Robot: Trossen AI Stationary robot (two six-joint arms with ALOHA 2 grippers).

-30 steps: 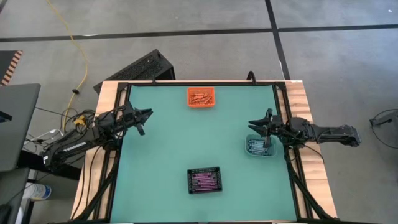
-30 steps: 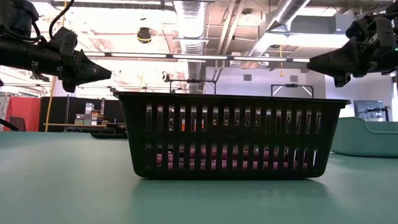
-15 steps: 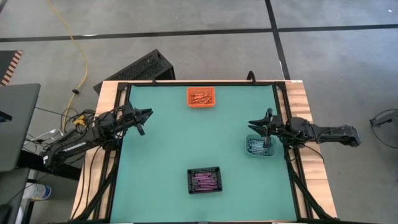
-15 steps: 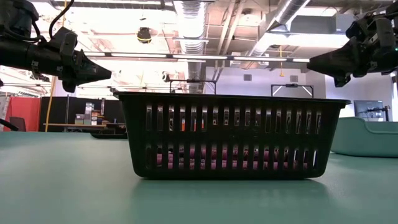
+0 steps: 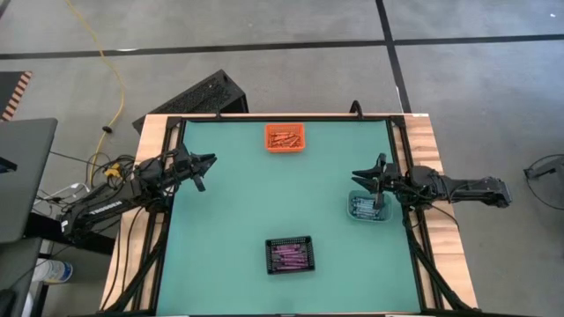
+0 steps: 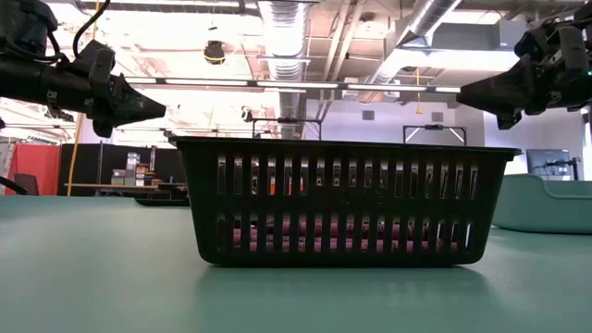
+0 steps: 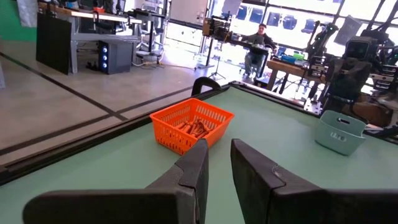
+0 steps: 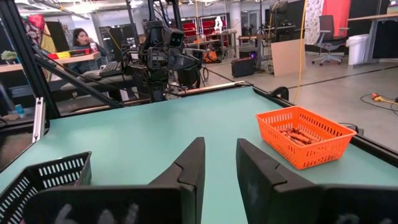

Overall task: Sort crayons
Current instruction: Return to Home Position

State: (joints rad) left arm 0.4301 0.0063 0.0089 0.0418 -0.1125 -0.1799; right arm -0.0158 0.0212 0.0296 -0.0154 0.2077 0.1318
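The crayons lie sorted in three small bins on the green table. Orange ones are in the orange bin (image 5: 285, 137) at the far middle, which also shows in the left wrist view (image 7: 191, 126). Purple ones are in the black bin (image 5: 290, 255) near the front. Blue-grey ones are in the teal bin (image 5: 367, 209) at the right. My left gripper (image 5: 211, 160) hangs in the air at the table's left edge, shut and empty. My right gripper (image 5: 355, 173) hangs at the right, just beyond the teal bin's far side, partly open and empty.
The black bin (image 6: 347, 203) fills the middle of the low view, with purple crayons behind its slats. A black crate (image 5: 198, 95) lies on the floor beyond the table's far left corner. People sit at desks in the room behind (image 7: 258, 37).
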